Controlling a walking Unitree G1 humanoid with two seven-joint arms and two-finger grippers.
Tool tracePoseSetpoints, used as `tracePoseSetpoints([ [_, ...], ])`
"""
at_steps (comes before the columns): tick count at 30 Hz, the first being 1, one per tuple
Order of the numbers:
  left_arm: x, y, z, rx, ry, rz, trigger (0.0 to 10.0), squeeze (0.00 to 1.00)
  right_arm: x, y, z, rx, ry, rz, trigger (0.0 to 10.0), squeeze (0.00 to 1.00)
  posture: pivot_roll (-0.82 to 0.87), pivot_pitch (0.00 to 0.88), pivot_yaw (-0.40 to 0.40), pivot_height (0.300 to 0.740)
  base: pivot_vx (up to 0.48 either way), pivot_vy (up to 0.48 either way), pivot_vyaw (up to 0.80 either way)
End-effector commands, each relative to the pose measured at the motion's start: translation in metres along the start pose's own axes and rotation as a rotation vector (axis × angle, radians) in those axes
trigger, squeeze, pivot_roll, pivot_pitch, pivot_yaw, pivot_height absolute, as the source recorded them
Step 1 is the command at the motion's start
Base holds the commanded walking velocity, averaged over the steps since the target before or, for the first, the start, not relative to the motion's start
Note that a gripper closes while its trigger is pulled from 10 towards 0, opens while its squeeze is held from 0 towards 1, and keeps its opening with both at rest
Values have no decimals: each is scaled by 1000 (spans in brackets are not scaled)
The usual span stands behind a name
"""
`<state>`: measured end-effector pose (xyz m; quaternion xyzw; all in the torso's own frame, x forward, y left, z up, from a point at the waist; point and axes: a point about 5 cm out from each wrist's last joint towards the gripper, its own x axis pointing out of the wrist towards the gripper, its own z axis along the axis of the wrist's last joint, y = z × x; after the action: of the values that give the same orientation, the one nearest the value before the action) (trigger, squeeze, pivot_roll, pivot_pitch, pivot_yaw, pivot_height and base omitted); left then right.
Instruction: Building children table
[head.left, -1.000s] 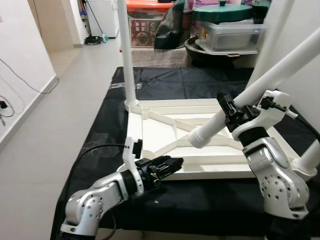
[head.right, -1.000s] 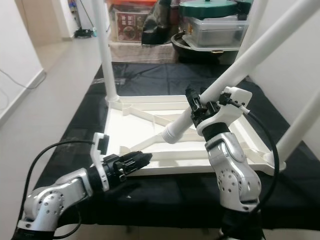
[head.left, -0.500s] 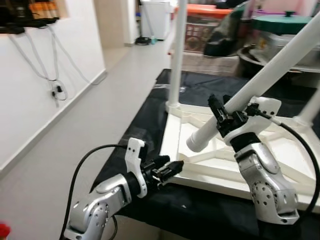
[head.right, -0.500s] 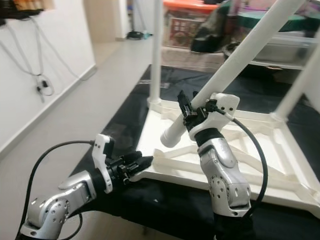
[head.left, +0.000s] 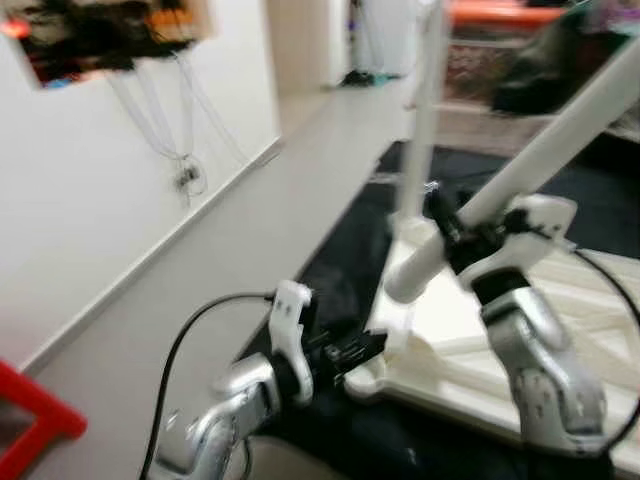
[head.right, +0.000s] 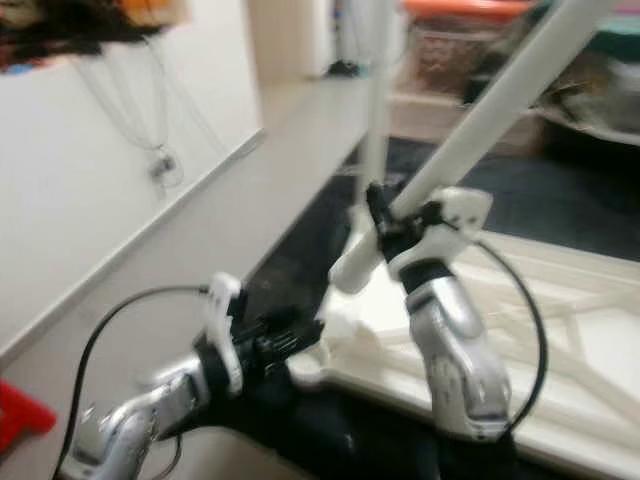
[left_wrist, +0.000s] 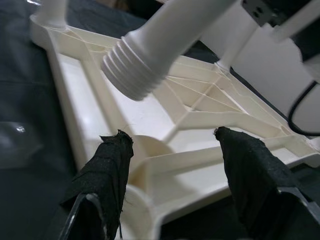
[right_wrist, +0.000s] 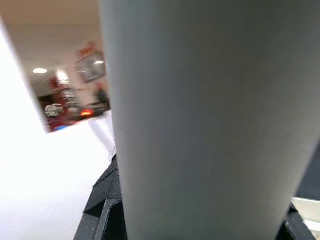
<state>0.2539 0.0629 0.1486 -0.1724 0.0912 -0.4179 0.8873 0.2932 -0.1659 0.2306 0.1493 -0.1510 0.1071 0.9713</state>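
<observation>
The white children's table top (head.left: 420, 380) lies upside down on a black cloth (head.left: 345, 265). My right gripper (head.left: 452, 232) is shut on a long white table leg (head.left: 560, 130), held slanted, its threaded end (left_wrist: 132, 75) hanging over the near left corner. In the right wrist view the leg (right_wrist: 210, 125) passes close between the fingers (right_wrist: 102, 200). My left gripper (left_wrist: 171, 135) is open, low at that corner, one finger on each side of the round corner socket (left_wrist: 145, 150). Another white leg (head.left: 425, 110) stands upright at the far left corner.
A white wall runs along the left, with cables (head.left: 185, 150) hanging from a shelf. Grey floor (head.left: 260, 210) lies between the wall and the cloth. A red object (head.left: 30, 420) sits at the bottom left. Blurred storage boxes (head.left: 500, 60) stand behind the table.
The whole view has swung left and blurred, so the camera moved. The leg's threaded end now hangs nearer the near left corner. My left gripper has moved along the near edge to that corner.
</observation>
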Motion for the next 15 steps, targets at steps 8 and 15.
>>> tracePoseSetpoints([
  [8, -3, 2, -7, 13, 19, 25, 10000, 0, -1, 8, -1, 32, -3, 44, 10000, 0, 167, 0, -30, 740, 0, 0, 591],
  [15, -4, 2, -8, 12, 22, 30, 10000, 0, -1, 4, -2, 39, 6, 51, 10000, 0, 166, 0, -31, 740, 0, 0, 0],
])
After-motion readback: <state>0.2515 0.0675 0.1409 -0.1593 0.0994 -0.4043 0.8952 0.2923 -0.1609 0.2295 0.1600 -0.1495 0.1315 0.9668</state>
